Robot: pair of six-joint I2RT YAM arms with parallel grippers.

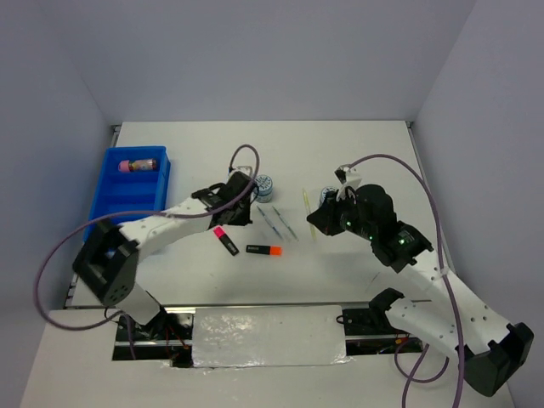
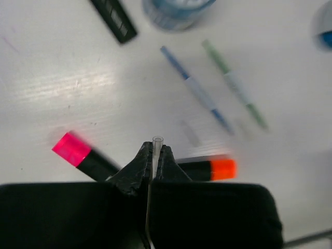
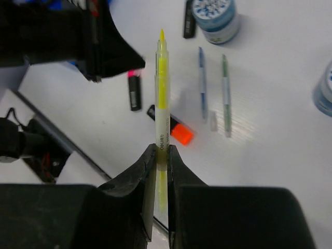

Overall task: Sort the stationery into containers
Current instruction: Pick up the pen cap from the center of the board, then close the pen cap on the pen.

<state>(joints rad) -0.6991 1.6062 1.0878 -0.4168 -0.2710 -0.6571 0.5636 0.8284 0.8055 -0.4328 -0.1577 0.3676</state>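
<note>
My left gripper (image 2: 154, 150) is shut on a thin clear tube (image 2: 157, 141) above the table, between the pink-capped highlighter (image 2: 78, 155) and the orange-capped highlighter (image 2: 215, 168). My right gripper (image 3: 162, 153) is shut on the yellow stick (image 3: 162, 88) and holds it above the table. A blue pen (image 2: 194, 88) and a green pen (image 2: 233, 85) lie side by side. One lidded jar (image 3: 218, 18) stands beyond them, another lidded jar (image 3: 324, 93) to the right. The blue tray (image 1: 136, 191) at the far left holds the pink tube (image 1: 138, 164).
A black highlighter (image 2: 114, 18) lies next to the near lidded jar. A small clear cap (image 3: 213, 120) rests between the two pens' ends. Both arms hang close together over the table's middle, the left gripper (image 1: 240, 206) beside the right gripper (image 1: 316, 223).
</note>
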